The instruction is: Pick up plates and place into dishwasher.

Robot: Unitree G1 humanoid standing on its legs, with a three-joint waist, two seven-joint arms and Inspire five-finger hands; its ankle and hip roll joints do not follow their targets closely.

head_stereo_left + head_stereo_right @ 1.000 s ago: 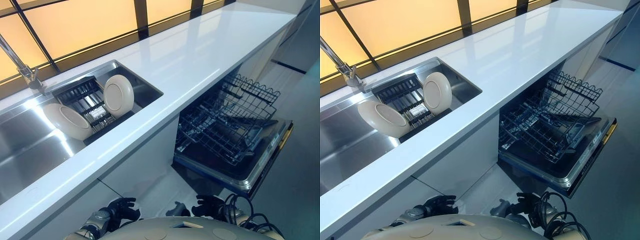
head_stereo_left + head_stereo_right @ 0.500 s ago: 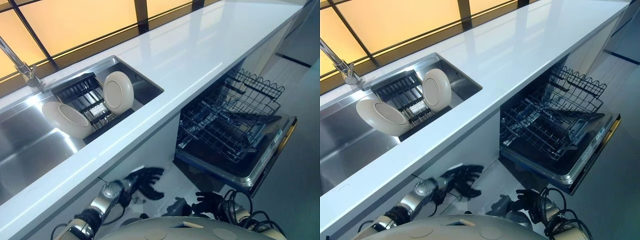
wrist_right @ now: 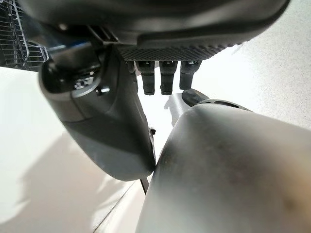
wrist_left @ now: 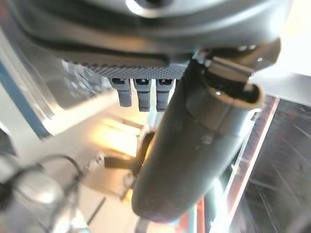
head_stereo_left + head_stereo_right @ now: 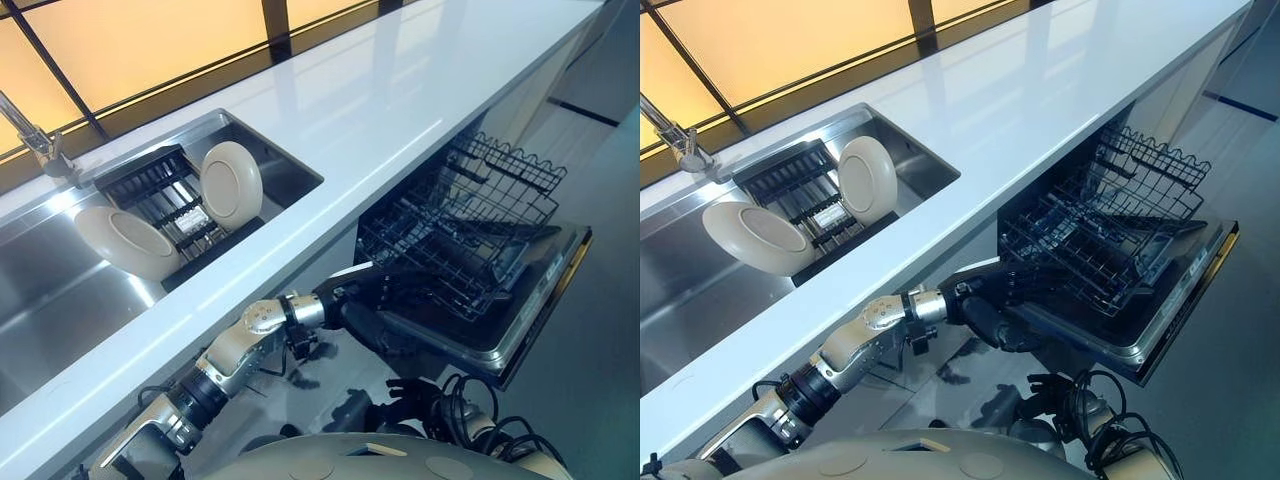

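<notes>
Two cream plates stand on edge in a black rack (image 5: 165, 200) inside the steel sink: one leans at the rack's left end (image 5: 125, 243), the other stands at its right end (image 5: 232, 185). The dishwasher (image 5: 520, 320) under the counter is open, with its wire rack (image 5: 470, 225) pulled out. My left hand (image 5: 365, 310) is stretched out below the counter's front edge, by the dishwasher's near corner, open and holding nothing; its thumb (image 4: 194, 145) shows in the left wrist view. My right hand (image 5: 415, 395) hangs low near the floor, open and idle.
A long white counter (image 5: 400, 100) runs from the sink (image 5: 60, 300) to the far right. A tap (image 5: 35, 145) stands behind the sink at the left. The dishwasher door (image 5: 1185, 300) juts out over the pale floor.
My left arm has swung up and forward from low by my body to just under the counter edge beside the dishwasher. The plates and my right hand have stayed put.
</notes>
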